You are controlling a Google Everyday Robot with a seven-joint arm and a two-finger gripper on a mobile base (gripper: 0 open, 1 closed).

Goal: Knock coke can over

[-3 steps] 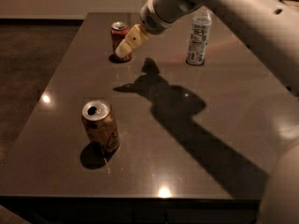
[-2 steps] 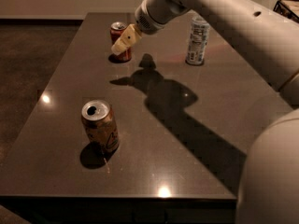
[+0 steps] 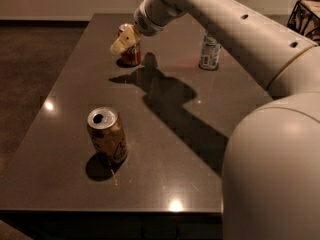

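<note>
The coke can [image 3: 132,55] is a small red can standing upright at the far left part of the dark table [image 3: 165,134]. My gripper [image 3: 123,41] with its cream tips is right at the can's upper left side and covers its top; I cannot see whether it touches the can. The white arm [image 3: 225,24] reaches in from the right, and its shadow falls across the middle of the table.
A gold-orange can [image 3: 106,135] stands upright near the table's front left. A clear plastic bottle [image 3: 210,51] stands at the far right, partly behind the arm. The robot's white body [image 3: 272,174] fills the lower right. A dark wire object [image 3: 306,15] sits at the far right.
The gripper has shifted left and down from beside the coke can to over its upper left. The arm and body now fill more of the right side. The can still stands upright.
</note>
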